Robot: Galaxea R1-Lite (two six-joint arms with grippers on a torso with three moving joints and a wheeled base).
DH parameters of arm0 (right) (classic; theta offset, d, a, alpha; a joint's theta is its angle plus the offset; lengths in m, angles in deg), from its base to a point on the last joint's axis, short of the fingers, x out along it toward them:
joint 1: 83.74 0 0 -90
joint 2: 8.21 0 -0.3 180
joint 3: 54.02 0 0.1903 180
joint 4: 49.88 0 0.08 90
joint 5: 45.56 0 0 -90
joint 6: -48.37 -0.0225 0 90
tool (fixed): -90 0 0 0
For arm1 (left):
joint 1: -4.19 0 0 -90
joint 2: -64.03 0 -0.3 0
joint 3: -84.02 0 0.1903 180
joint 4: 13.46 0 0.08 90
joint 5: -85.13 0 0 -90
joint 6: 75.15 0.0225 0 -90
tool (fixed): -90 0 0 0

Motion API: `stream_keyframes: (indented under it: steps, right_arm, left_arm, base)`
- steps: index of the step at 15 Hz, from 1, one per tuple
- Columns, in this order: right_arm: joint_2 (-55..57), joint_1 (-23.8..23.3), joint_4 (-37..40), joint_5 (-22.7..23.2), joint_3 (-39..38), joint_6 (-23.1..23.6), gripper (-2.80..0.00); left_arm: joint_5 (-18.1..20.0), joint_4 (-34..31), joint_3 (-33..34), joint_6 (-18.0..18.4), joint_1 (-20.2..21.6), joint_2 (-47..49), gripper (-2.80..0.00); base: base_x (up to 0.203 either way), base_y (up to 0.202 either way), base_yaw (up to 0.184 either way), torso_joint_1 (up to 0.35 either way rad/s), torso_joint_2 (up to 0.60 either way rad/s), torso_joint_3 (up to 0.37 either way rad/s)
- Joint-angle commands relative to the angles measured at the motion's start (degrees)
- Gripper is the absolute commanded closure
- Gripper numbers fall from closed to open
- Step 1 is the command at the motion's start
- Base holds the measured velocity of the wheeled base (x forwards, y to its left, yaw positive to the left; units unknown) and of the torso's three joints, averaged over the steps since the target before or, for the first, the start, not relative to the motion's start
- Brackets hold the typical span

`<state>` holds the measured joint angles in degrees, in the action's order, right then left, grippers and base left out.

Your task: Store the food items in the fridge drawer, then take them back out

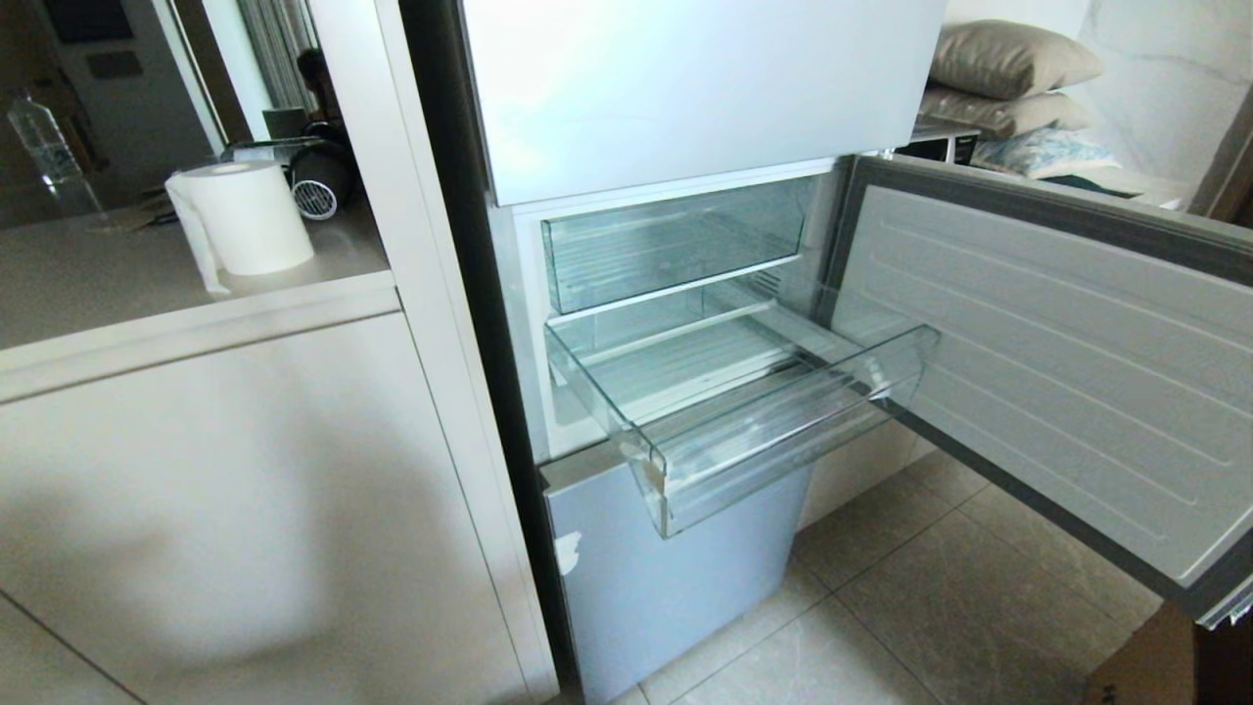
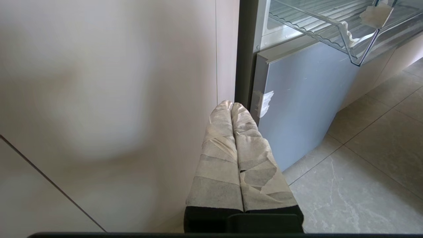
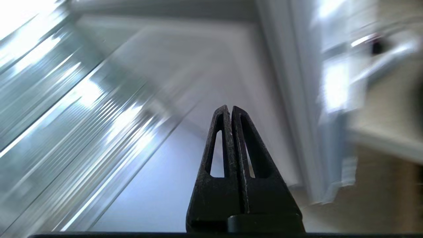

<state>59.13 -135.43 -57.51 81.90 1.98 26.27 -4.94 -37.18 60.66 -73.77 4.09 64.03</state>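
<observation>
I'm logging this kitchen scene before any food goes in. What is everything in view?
Fridge drawer: one, clear, pulled out, nothing visible inside.
Upper bin: one, clear, pushed in above it.
Fridge door: one, white inside, swung open on the right.
Paper towel roll: one, white, on the counter to the left.
Pillows: two, beige, stacked behind the door.
Left gripper: shut, taped, low beside the fridge.
Right gripper: shut, black, holding nothing.

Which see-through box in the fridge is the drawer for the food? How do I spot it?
Find the open fridge door. Left of it, two clear bins sit stacked inside. The fridge drawer is the lower one, pulled out with a thick front lip, while the upper bin stays pushed in.
</observation>
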Motion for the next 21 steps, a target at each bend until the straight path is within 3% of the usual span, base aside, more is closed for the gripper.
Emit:
stream_keyframes:
  steps: [1, 4, 8, 11, 16, 21]
  right_arm:
    - [1.10, 8.99, 0.86, -0.08, -0.98, 0.05, 0.00]
    - [11.35, 21.56, 2.55, -4.15, -1.13, 0.44, 0.00]
    - [26.95, 37.81, -4.32, -15.75, -0.95, 2.61, 0.00]
    - [36.94, 48.56, -7.20, -25.99, 3.56, 3.70, 0.00]
    - [53.97, 58.22, -7.75, -37.03, 20.32, 3.96, 0.00]
    - [67.95, 60.54, -3.94, -40.16, 45.19, 3.41, 0.00]
  left_arm:
    - [-0.01, 0.00, 0.00, -0.03, 0.01, 0.09, 0.00]
    - [-0.01, 0.00, 0.00, 0.03, 0.01, 0.09, 0.00]
    - [-0.01, 0.00, 0.00, -0.06, 0.01, 0.09, 0.00]
    - [-0.01, 0.00, 0.00, 0.03, 0.01, 0.09, 0.00]
    - [-0.01, 0.00, 0.00, -0.06, 0.01, 0.09, 0.00]
    - [-0.01, 0.00, 0.00, 0.03, 0.01, 0.09, 0.00]
  base:
    - [0.000, 0.000, 0.000, 0.000, 0.00, 0.000]
    - [0.000, 0.000, 0.000, 0.000, 0.00, 0.000]
    - [0.000, 0.000, 0.000, 0.000, 0.00, 0.000]
    - [0.000, 0.000, 0.000, 0.000, 0.00, 0.000]
    - [0.000, 0.000, 0.000, 0.000, 0.00, 0.000]
    - [0.000, 0.000, 0.000, 0.000, 0.00, 0.000]
